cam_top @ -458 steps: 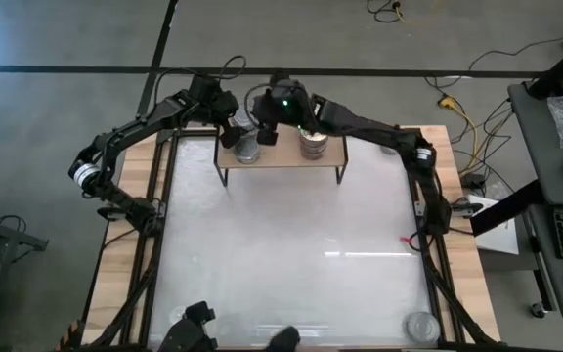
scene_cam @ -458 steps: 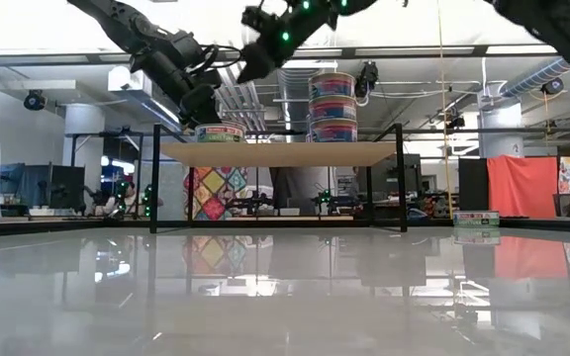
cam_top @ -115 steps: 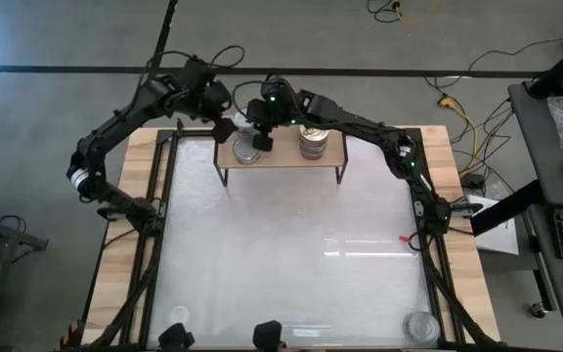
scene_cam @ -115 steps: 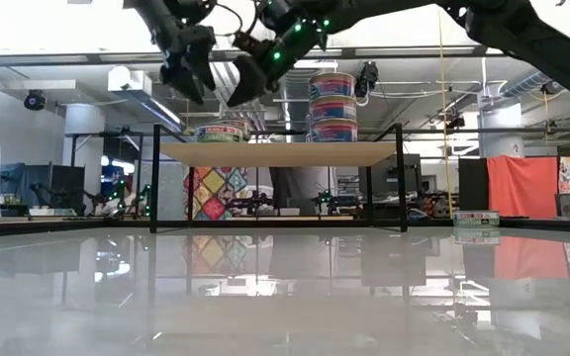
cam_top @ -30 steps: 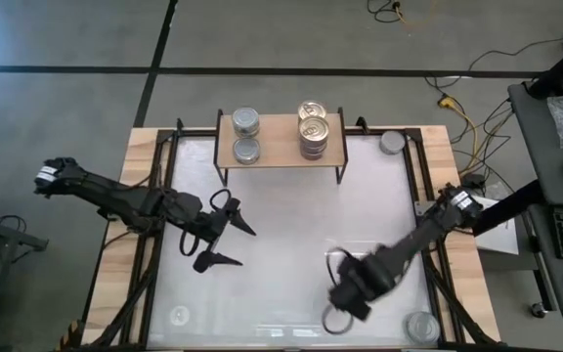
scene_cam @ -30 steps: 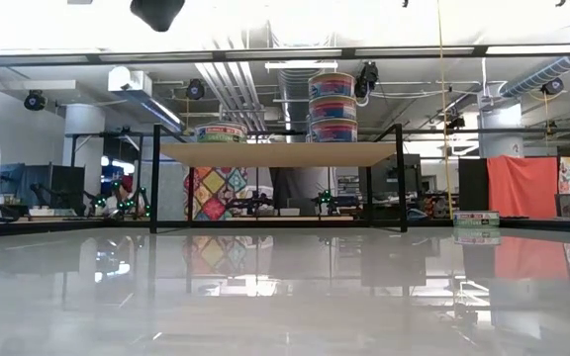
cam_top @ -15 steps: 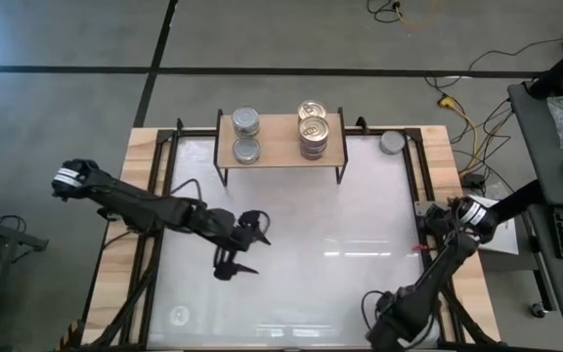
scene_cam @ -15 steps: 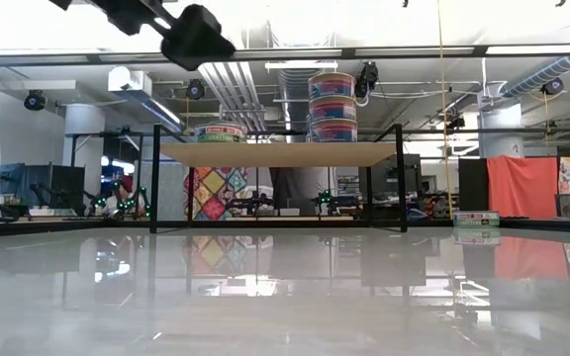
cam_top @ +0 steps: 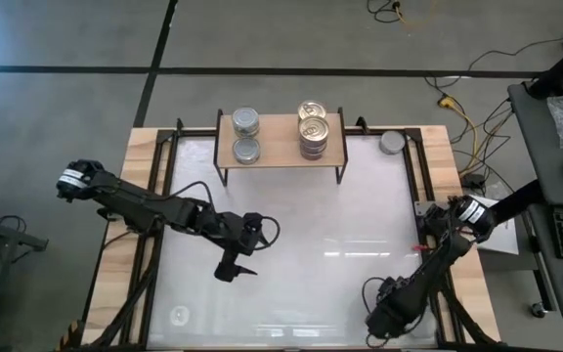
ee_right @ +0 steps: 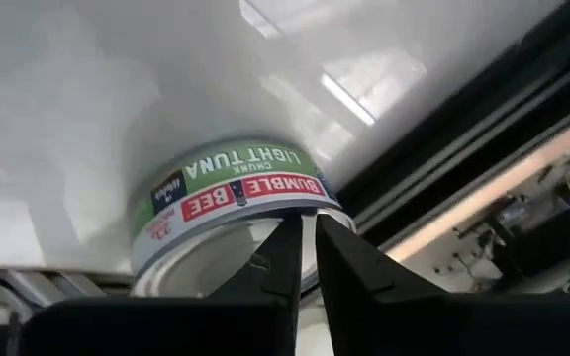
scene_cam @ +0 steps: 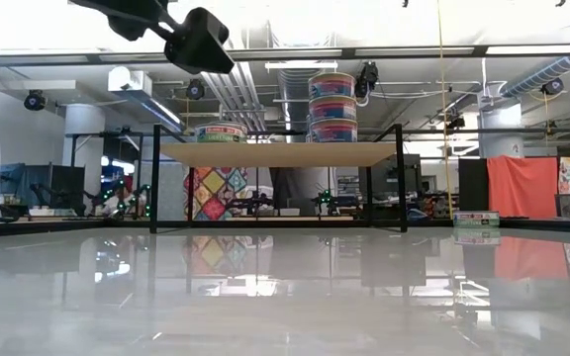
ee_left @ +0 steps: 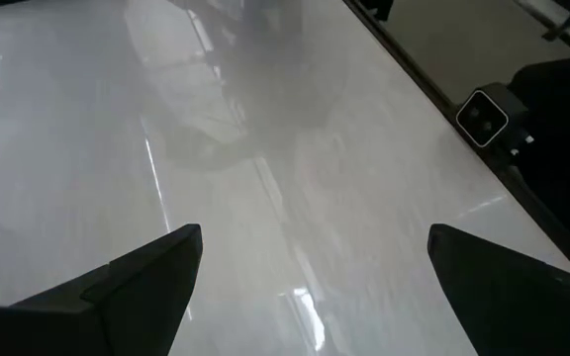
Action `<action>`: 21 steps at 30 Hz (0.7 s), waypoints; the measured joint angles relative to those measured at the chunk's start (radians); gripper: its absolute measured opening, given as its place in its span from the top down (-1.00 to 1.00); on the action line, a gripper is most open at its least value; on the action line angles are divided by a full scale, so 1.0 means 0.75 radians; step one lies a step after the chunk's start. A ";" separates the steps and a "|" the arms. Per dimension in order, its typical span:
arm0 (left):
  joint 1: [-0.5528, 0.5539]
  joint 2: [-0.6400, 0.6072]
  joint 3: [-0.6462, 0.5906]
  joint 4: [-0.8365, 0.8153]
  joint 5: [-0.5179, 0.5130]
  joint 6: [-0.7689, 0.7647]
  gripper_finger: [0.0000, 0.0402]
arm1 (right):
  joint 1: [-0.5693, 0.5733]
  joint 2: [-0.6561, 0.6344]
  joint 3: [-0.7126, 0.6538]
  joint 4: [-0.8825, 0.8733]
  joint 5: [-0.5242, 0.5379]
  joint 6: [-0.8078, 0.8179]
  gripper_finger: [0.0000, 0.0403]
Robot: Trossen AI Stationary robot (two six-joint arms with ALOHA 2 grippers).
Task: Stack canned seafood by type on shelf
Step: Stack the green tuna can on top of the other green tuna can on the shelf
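White glossy table [cam_top: 291, 225] with a wood rim, workshop room behind it in the low view.

Left end effector [cam_top: 245, 256] hangs over the left-middle of the table with its fingers [ee_left: 127, 287] spread wide and nothing between them, just bare tabletop below in its wrist view. Right end effector [cam_top: 384, 321] is down at the near right corner of the table, fingers [ee_right: 295, 259] pressed together, not holding anything. Its wrist view shows a tuna can [ee_right: 231, 203] right past the fingertips, sitting on the table near the dark frame edge, label reading Bumble Bee chunk light tuna. Can't tell if the tips actually touch it.

Farther out, at the far edge of the table, the shelf [cam_top: 281, 142] carries the sorted stuff: two silver-lid cans [cam_top: 246, 135] on its left part, one behind the other, and a stack of gold-lid cans [cam_top: 312, 129] on the right part. From the low view that stack [scene_cam: 332, 105] is three high. One more silver-lid can [cam_top: 391, 143] sits off the shelf, on the table's far right corner.
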State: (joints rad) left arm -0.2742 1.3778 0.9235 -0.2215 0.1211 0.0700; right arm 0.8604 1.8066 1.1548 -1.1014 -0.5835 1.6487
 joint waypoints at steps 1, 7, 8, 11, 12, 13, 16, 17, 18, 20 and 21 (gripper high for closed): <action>0.000 -0.002 -0.001 0.002 0.000 0.001 -0.88 | -0.027 -0.002 0.003 -0.005 0.036 -0.027 0.86; 0.000 -0.006 -0.001 0.030 -0.001 0.011 -0.88 | -0.244 -0.007 0.051 -0.013 0.333 -0.275 0.86; 0.000 -0.006 -0.001 0.030 -0.001 0.011 -0.88 | -0.284 -0.007 0.059 -0.009 0.398 -0.331 0.86; 0.000 -0.006 -0.001 0.030 -0.001 -0.005 -0.88 | -0.400 -0.006 0.098 0.005 0.608 -0.482 0.86; 0.000 -0.006 -0.001 0.030 -0.001 -0.014 -0.88 | -0.433 -0.005 0.116 0.014 0.689 -0.538 0.86; 0.000 -0.006 -0.001 0.030 -0.001 -0.026 -0.88 | -0.463 -0.004 0.135 0.027 0.780 -0.590 0.86; 0.000 -0.006 -0.001 0.030 -0.001 -0.049 -0.88 | -0.538 0.004 0.181 0.118 1.056 -0.739 0.86; -0.001 -0.008 -0.001 0.030 -0.001 -0.052 -0.88 | -0.559 0.007 0.191 0.180 1.121 -0.805 0.86; -0.002 -0.012 -0.002 0.029 -0.001 -0.062 -0.88 | -0.580 0.007 0.198 0.254 1.157 -0.871 0.86; -0.002 -0.024 -0.002 0.019 -0.001 -0.070 -0.88 | -0.609 0.007 0.215 0.419 1.178 -1.025 0.86; -0.003 -0.032 -0.002 0.004 -0.001 -0.071 -0.88 | -0.615 0.007 0.227 0.489 1.175 -1.098 0.86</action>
State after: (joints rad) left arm -0.2766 1.3536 0.9222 -0.2184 0.1204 0.0167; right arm 0.3993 1.8122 1.3249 -0.7343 0.2979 0.8249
